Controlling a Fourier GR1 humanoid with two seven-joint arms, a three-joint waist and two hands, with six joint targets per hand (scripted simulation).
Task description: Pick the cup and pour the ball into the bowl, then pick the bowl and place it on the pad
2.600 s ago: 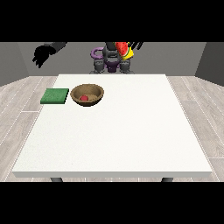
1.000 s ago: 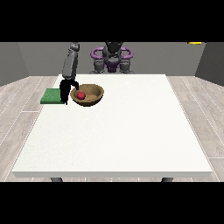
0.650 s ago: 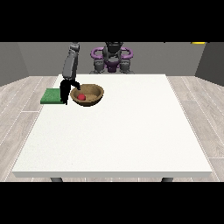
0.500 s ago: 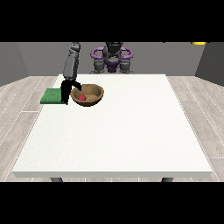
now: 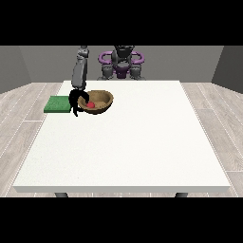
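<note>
flat green square pad [image 5: 58,104] lies at the white tabletop's [image 5: 128,142] left edge | black hand [image 5: 76,100] at the view's left is curled over the near-left rim of the brown wooden bowl [image 5: 97,101] just right of the pad | small red ball [image 5: 90,104] sits inside the bowl

Black hand at view's left [image 5: 76,100] curled over rim of brown wooden bowl [image 5: 101,99]; red ball [image 5: 90,104] inside; green square pad [image 5: 58,104] just beside, on white table [image 5: 128,142].

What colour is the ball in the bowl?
Red: the ball in the bowl, front view.
</note>
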